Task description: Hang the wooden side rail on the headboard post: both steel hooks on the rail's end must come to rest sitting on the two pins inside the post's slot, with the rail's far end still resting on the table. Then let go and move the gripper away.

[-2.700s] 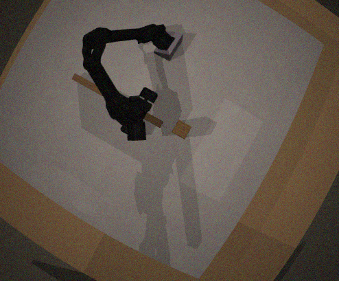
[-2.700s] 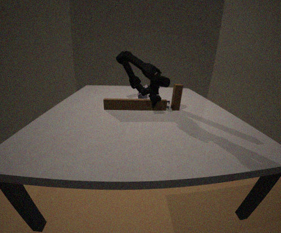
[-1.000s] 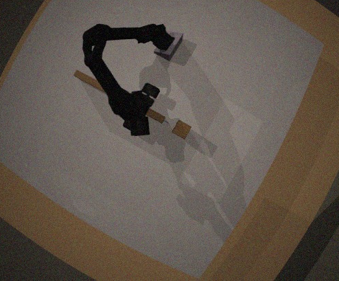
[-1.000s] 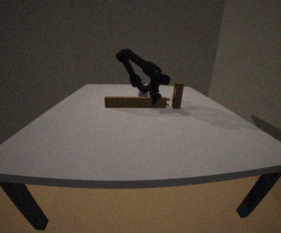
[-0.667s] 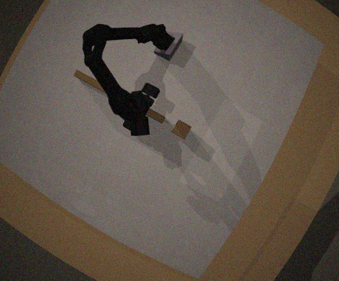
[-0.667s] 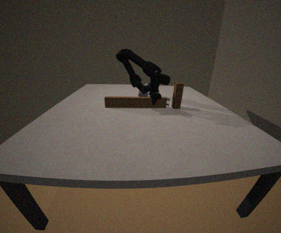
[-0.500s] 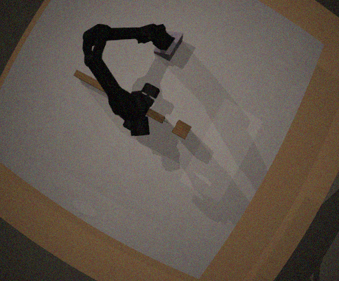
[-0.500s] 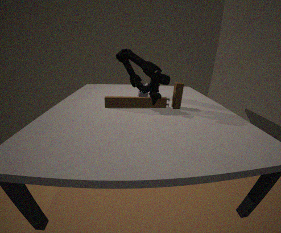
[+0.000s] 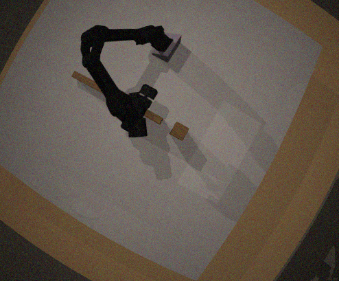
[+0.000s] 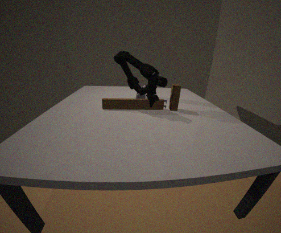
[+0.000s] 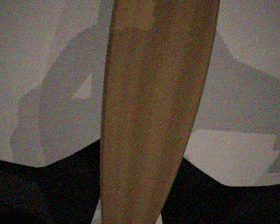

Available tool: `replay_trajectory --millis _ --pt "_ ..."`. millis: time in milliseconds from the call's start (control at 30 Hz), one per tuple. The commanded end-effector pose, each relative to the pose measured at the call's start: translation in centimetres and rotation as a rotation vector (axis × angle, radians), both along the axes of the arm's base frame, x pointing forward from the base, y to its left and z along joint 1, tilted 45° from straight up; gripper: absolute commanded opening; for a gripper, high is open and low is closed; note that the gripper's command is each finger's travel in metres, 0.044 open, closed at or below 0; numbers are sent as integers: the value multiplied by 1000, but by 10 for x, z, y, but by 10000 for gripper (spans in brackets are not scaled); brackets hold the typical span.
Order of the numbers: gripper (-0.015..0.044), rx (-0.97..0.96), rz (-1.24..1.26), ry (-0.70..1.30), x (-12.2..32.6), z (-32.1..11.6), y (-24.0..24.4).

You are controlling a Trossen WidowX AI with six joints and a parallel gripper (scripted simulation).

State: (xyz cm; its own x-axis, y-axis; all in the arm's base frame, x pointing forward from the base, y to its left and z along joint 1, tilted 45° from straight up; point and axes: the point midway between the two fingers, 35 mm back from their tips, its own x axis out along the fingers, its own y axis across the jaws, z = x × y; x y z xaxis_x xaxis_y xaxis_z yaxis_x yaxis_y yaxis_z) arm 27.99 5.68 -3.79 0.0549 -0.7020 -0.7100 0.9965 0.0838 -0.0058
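Note:
The wooden side rail (image 9: 154, 116) (image 10: 127, 103) (image 11: 155, 75) stands on edge, long and roughly level, low at the table; I cannot tell whether its underside touches. Two small steel hooks (image 10: 165, 101) stick out of its right end in the exterior view, one above the other. The headboard post (image 9: 179, 131) (image 10: 174, 97) stands upright just beyond the hooks, with a narrow gap between. Its slot and pins are hidden. My gripper (image 10: 152, 104) (image 11: 135, 141) is shut on the rail near the hook end, one finger on each side. In the top view the arm hides the fingertips.
The arm (image 9: 100, 73) (image 10: 133, 63) arches over the rail's middle from its base plate (image 9: 176, 47). The pale table (image 9: 102, 193) (image 10: 127, 146) carries broad shadows around the post and gripper. The table's front edge (image 10: 113, 186) is far from the rail.

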Motion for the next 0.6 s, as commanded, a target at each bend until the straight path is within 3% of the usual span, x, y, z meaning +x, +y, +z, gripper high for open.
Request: replay_trajectory --millis 0,567 --pt "0 2 0 -10 1 2 3" --pt "0 2 0 -10 1 4 5"
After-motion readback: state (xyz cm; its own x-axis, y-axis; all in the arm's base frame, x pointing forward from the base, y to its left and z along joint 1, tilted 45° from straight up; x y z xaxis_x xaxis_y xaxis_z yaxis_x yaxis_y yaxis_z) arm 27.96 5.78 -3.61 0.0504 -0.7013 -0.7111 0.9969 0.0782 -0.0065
